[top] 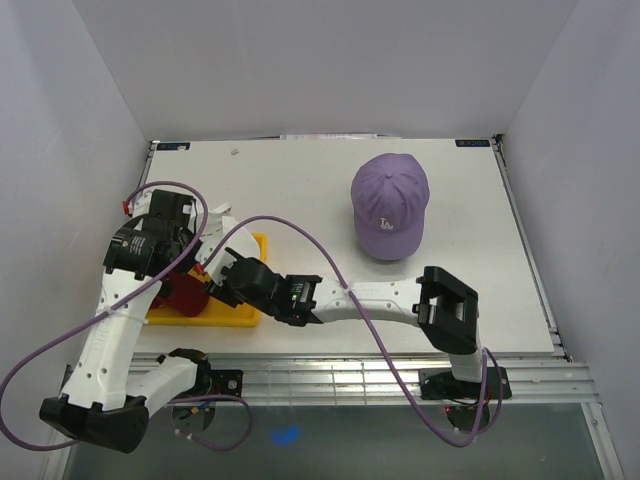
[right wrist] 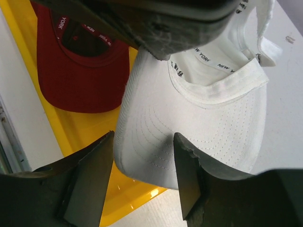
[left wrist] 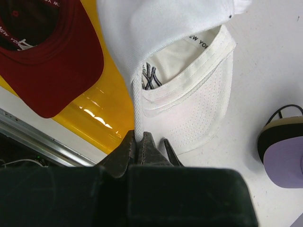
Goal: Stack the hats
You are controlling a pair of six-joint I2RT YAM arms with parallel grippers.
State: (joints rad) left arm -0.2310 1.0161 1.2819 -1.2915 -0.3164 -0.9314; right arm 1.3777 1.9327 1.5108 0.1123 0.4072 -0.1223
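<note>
A white cap (left wrist: pixel 189 94) hangs upside down over the edge of the yellow tray (left wrist: pixel 99 113), its inside and NY logo showing. My left gripper (left wrist: pixel 138 141) is shut on the edge of its brim. My right gripper (right wrist: pixel 142 165) is open, with the white cap's brim (right wrist: pixel 189 123) between its fingers but not clamped. A red cap (right wrist: pixel 80 71) lies upside down in the tray beside it. A purple cap (top: pixel 390 205) sits upright on the table at the back right. In the top view both grippers, left (top: pixel 207 255) and right (top: pixel 222 280), meet over the tray and partly hide the white cap.
The yellow tray (top: pixel 240 312) sits at the table's near left edge. A metal rail (top: pixel 350 375) runs along the front edge. Purple cables loop over both arms. White walls close in the table on three sides.
</note>
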